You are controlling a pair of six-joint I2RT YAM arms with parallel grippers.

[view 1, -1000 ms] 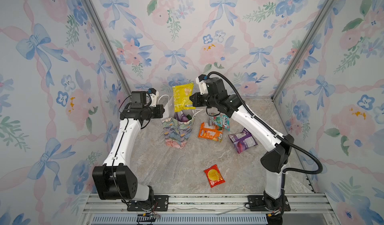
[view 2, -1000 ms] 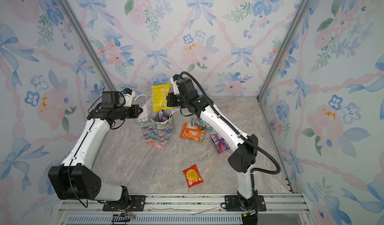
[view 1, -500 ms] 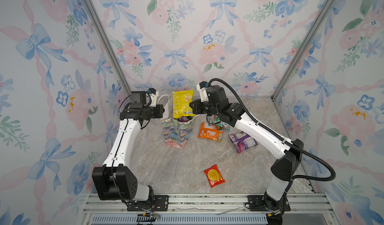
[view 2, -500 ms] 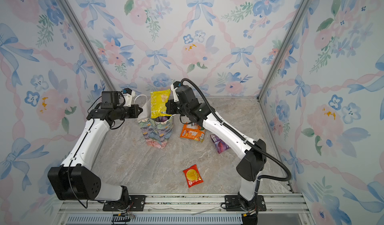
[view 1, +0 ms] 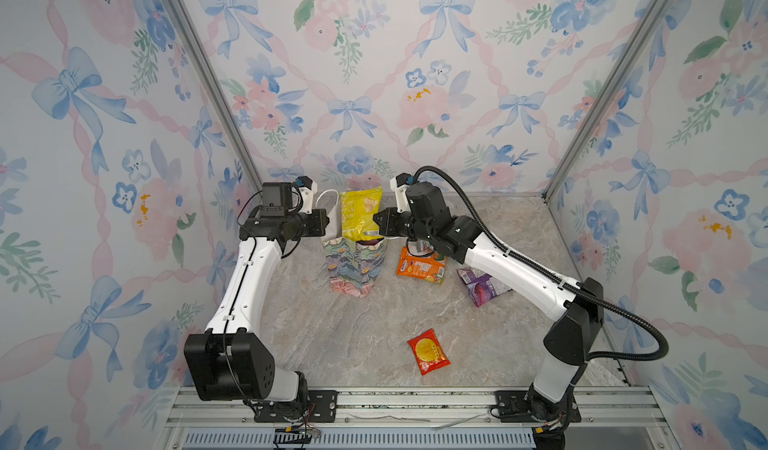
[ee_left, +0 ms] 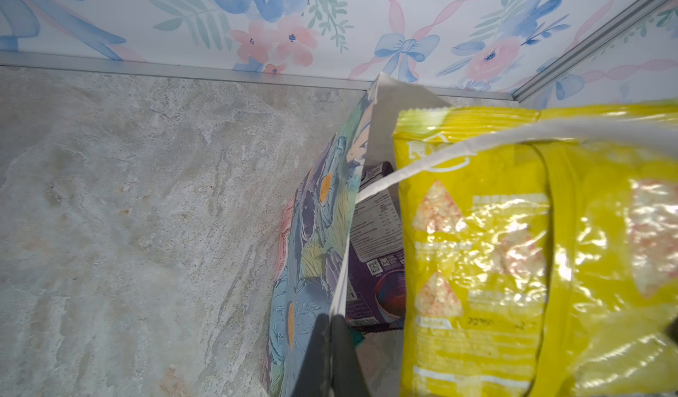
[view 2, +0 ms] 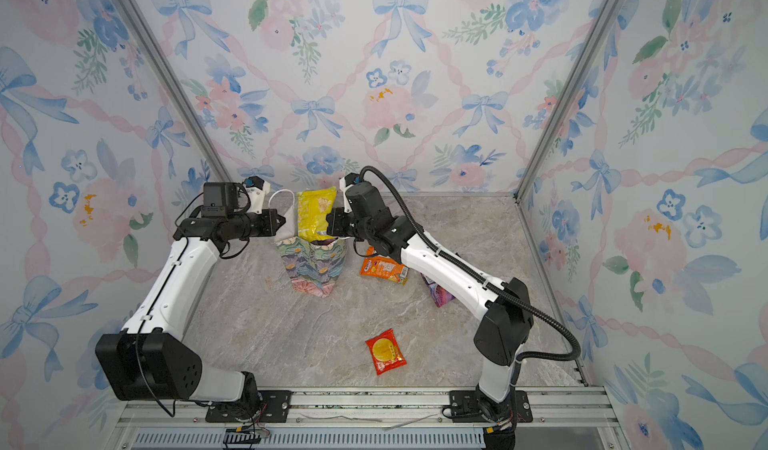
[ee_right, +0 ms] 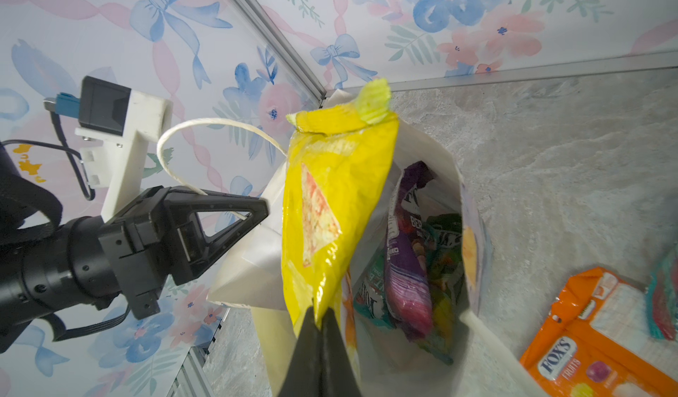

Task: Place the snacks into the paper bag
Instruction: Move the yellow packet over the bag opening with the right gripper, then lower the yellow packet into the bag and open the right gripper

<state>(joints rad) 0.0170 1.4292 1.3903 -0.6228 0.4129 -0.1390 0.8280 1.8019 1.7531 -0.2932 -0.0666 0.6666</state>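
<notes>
The right hand (ee_right: 320, 312) is clamped on a glossy yellow plastic snack packet (ee_right: 330, 201), upright at the mouth of the flowered paper gift bag (ee_left: 312, 230). The left hand (ee_left: 332, 320) pinches the bag's rim, holding it open. Next, likely: lower, then release.

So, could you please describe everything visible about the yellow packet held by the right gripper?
The yellow packet is glossy, crinkled plastic printed with pale triangular chips, with a serrated top seal. It stands upright, lower end at the open mouth of the paper bag. The shut right gripper pinches one edge near that end. The bag's white cord handle crosses it in the left wrist view; contact is unclear.
</notes>
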